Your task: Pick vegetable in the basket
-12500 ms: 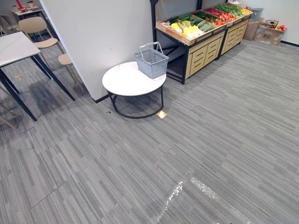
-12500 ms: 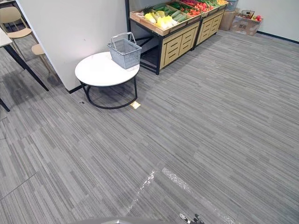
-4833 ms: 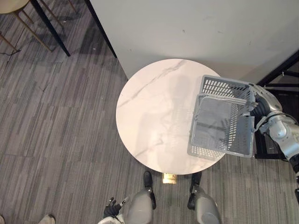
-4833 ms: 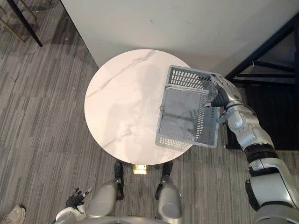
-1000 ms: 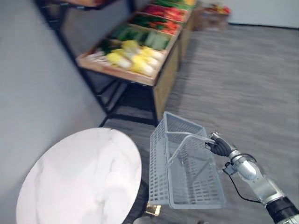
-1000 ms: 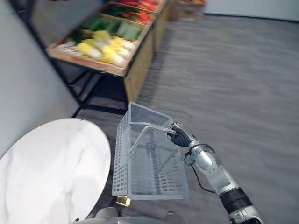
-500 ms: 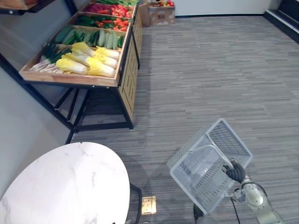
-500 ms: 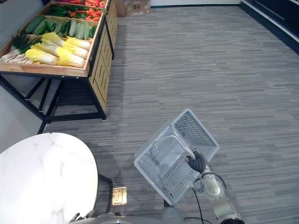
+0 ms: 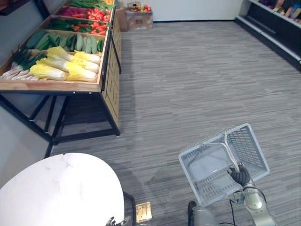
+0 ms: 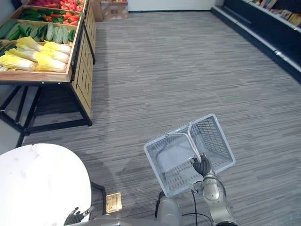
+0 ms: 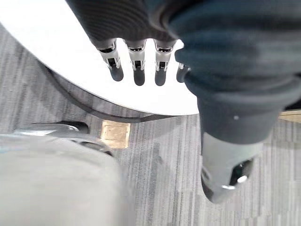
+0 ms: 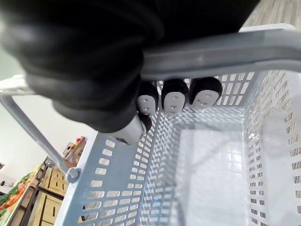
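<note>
1. The grey mesh basket (image 9: 214, 185) is off the desk and held in the air over the carpeted floor (image 9: 188, 84), low on the robot's right side. It is tilted, with its open top turned up toward the head camera so that its mesh bottom shows.
2. The right hand (image 12: 94, 61) is clenched round the basket's handle (image 12: 225, 52). In the right wrist view its dark fingertips (image 12: 174, 96) curl under the grey bar, with the basket's inside just past them.
3. The vegetables lie well apart from the basket, in wooden crates on a stand (image 9: 110, 80) at the far left. There are pale yellow cabbages (image 9: 70, 66) in the nearest crate with green onions (image 9: 16, 56) beside them. Cucumbers (image 9: 84, 42) lie behind those, and red vegetables (image 9: 96, 26) farther back.
4. The round white desk (image 9: 61, 193) sits at the lower left, between the stand and the robot and near the basket without touching it.
5. The left hand (image 11: 122, 19) hangs above the desk's edge, released, with its fingers (image 11: 136, 70) straight and holding nothing. The desk's white top shows past them.
6. A small brass plate (image 9: 143, 212) is set in the floor by the desk's edge.
7. A cardboard box (image 9: 138, 14) stands on the floor beyond the far end of the stand.
</note>
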